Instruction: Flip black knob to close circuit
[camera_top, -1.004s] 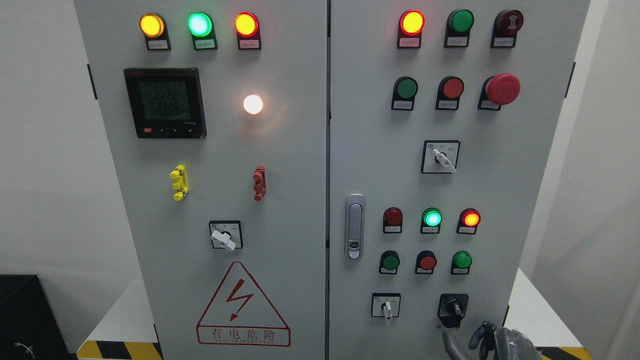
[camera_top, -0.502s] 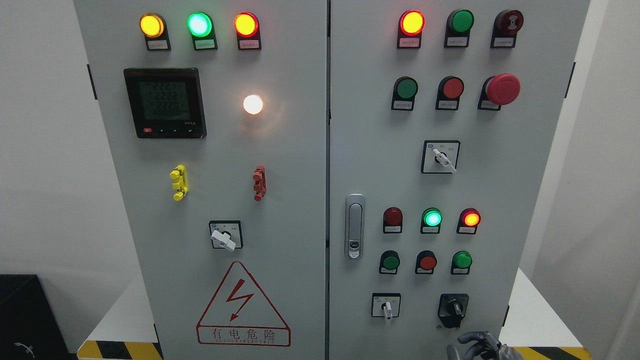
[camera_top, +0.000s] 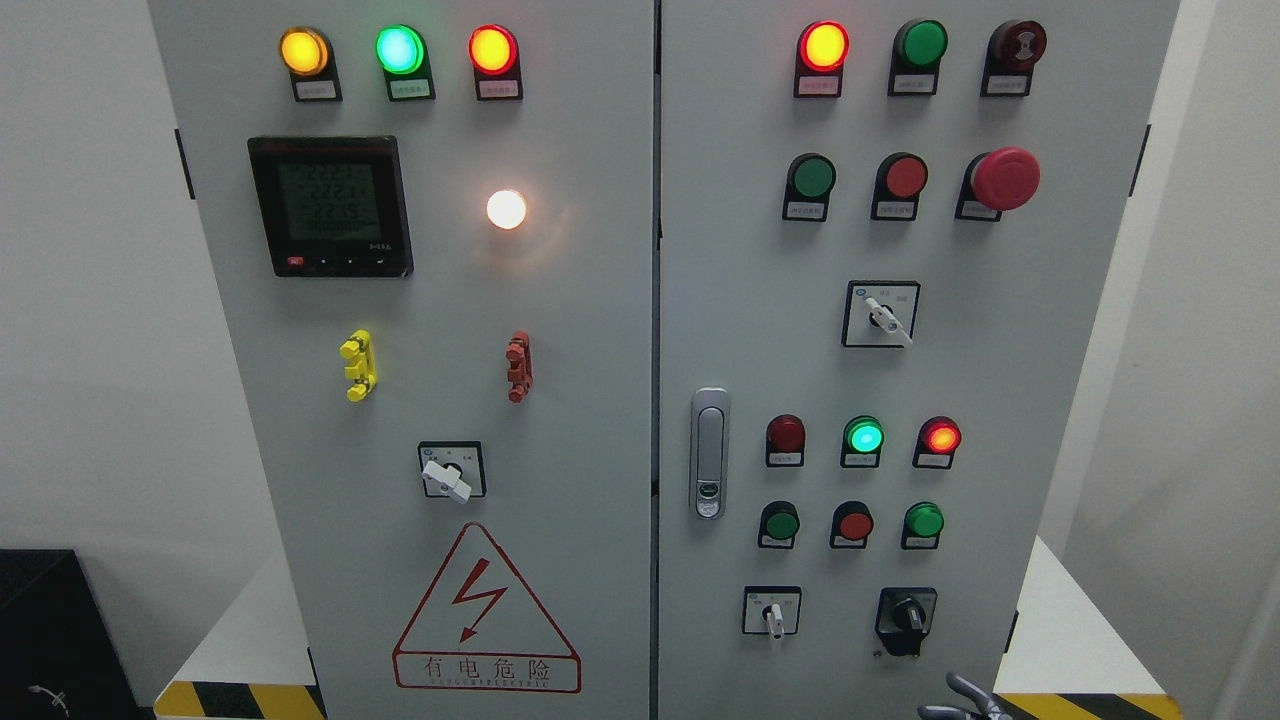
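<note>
Black knob (camera_top: 907, 613) sat low on the right door (camera_top: 960, 380) of the smooth grey metal cabinet you faced, a round dial on a black plate, its ridge pointing up-left. Just below it, only grey fingers (camera_top: 968, 690) of your right hand (camera_top: 968, 700) showed, apart from it; their grip could not be told.

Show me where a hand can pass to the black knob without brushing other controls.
Bare panel lies right of the black knob, toward the cabinet edge, and below it, where the right hand's fingertips show. Left is tighter: the white-handled switch sits there. Above is crowded: three push buttons in a row.
</note>
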